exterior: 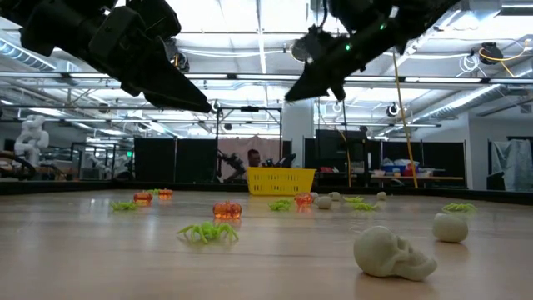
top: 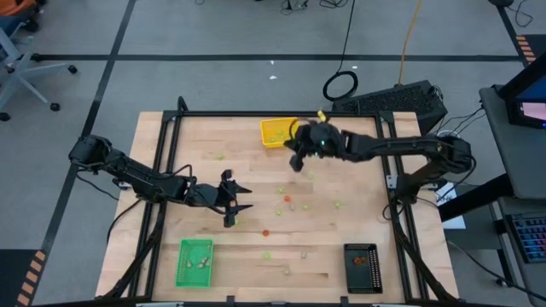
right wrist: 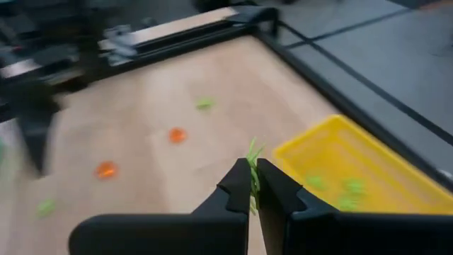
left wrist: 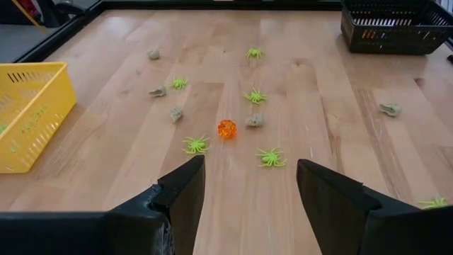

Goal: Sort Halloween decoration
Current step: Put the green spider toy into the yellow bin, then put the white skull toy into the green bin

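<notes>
Tiny Halloween pieces lie scattered on the wooden table: an orange pumpkin [left wrist: 226, 129], light green spiders [left wrist: 270, 157] and beige-grey skulls [left wrist: 255, 120], also seen close in the low view as a spider [exterior: 207, 232] and a skull [exterior: 391, 253]. My left gripper [top: 234, 201] [left wrist: 251, 170] hangs open above the table's middle left, touching nothing. My right gripper [top: 297, 161] [right wrist: 253, 170] is raised beside the yellow tray [top: 277, 132] and shut on a light green spider [right wrist: 252, 152]. My right gripper pinches the light green spider between its two fingertips [right wrist: 241, 180]. The spider's legs [right wrist: 251, 150] stick out past the tips. It is lifted clear of the table, next to the yellow tray's near wall [right wrist: 318, 152].
A green tray [top: 194, 261] with a few pieces sits at the near left and a black tray [top: 363, 267] at the near right. The yellow tray holds green pieces [right wrist: 350, 185]. A black frame [top: 256, 113] runs along the table's edges.
</notes>
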Tool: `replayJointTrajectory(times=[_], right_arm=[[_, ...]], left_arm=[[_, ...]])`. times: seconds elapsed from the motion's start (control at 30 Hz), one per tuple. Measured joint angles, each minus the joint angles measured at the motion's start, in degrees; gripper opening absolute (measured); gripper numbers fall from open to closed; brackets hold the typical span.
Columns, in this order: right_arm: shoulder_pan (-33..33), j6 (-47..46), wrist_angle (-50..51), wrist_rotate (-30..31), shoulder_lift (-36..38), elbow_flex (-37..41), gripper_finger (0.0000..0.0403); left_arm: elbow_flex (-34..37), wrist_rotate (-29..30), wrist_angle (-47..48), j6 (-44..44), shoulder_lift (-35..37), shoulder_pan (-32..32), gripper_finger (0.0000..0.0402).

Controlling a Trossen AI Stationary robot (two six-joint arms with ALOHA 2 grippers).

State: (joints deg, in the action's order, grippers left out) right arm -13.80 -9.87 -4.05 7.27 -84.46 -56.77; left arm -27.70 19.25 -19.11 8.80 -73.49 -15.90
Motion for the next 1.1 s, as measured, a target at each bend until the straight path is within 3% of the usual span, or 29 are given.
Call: replayJointTrajectory(times=[0.4, 0.77, 0.9, 1.1], right_arm=[[-13.0, 0.0, -8.4, -3.0, -11.5, 0.0, 0.0000], [-14.5, 0.0, -12.4, -2.9, -18.9, 0.0, 0.0005], [-14.5, 0.1, -12.4, -3.0, -19.2, 0.0, 0.0036], [-13.7, 0.7, -11.4, -2.9, -15.9, 0.0, 0.0117]], left_arm=[[0.0, 0.0, 0.4, -0.1, 0.0, 0.0, 0.0223], [0.0, 0.0, 0.5, -0.1, 0.0, 0.0, 0.0223], [0.0, 0.0, 0.5, -0.1, 0.0, 0.0, 0.0223], [0.0, 0.5, 0.5, -0.1, 0.0, 0.0, 0.0223]])
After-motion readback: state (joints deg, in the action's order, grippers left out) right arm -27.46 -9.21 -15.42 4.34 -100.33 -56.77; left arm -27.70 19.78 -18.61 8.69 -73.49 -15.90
